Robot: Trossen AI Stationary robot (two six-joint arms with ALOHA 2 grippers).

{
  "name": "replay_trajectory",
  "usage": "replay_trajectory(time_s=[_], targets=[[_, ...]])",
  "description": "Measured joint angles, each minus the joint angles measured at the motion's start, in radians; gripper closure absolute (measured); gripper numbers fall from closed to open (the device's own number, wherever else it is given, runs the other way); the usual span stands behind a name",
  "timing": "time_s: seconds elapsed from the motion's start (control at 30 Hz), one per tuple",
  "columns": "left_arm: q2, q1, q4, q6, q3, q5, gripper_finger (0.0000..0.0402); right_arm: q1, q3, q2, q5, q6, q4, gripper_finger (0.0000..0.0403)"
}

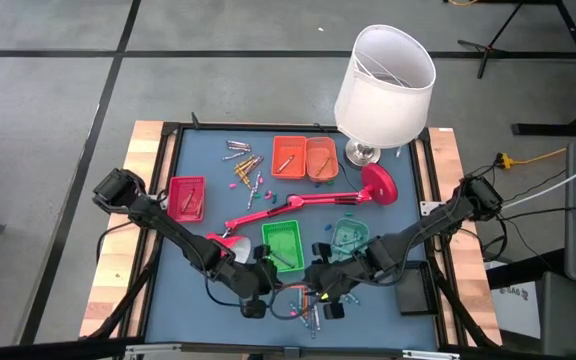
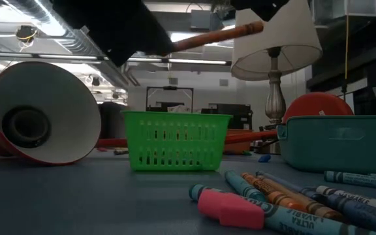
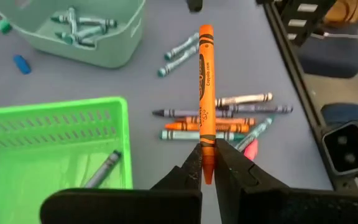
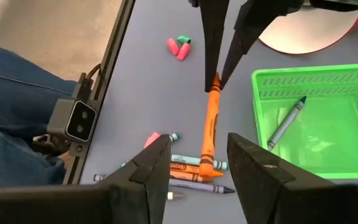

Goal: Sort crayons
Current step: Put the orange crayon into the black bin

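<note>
My left gripper (image 3: 207,173) is shut on an orange crayon (image 3: 206,93), which is lifted above a loose pile of crayons (image 3: 219,121) near the table's front edge. In the low view the orange crayon (image 2: 220,36) shows high above the table. My right gripper (image 4: 197,163) hovers open over the same pile (image 4: 191,171), with nothing between its fingers. A green basket (image 3: 48,143) holds a grey crayon (image 3: 104,169). A teal tray (image 3: 73,31) holds teal crayons. My left gripper pinches the orange crayon's pointed end (image 3: 207,158) between its two fingertips. The crayon runs straight on from the fingers, in line with them. It is lifted clear of the table and the pile, and its flat end (image 3: 206,30) points away from the gripper.
A red desk lamp (image 1: 298,200) lies across the middle of the table, its shade (image 2: 41,111) near the green basket (image 1: 283,245). Two orange trays (image 1: 304,157) and a red tray (image 1: 186,198) stand farther back. A white-shaded lamp (image 1: 383,85) stands at the far right. More crayons (image 1: 243,165) lie at the far left.
</note>
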Motion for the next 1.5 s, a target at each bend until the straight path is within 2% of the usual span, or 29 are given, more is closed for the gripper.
replay_trajectory(time_s=[0.3, 0.63, 1.2, 1.33, 1.5], targets=[[0.000, 0.002, 0.066, 0.001, 0.001, -0.052, 0.0395, 0.000, 0.000, 0.000, 0.007, 0.005, 0.000, 0.0246], [0.000, 0.001, 0.109, 0.001, 0.001, -0.046, 0.0395, 0.000, 0.000, 0.000, 0.063, 0.008, -0.014, 0.0246], [-0.002, 0.016, 0.137, 0.001, 0.001, -0.062, 0.0395, 0.000, 0.000, 0.000, 0.039, 0.046, -0.052, 0.0248], [-0.002, 0.016, 0.136, 0.000, 0.001, -0.063, 0.0395, 0.000, 0.000, 0.000, 0.039, 0.046, -0.052, 0.0268], [-0.002, 0.016, 0.136, 0.000, 0.001, -0.062, 0.0395, 0.000, 0.000, 0.000, 0.039, 0.046, -0.051, 0.0319]])
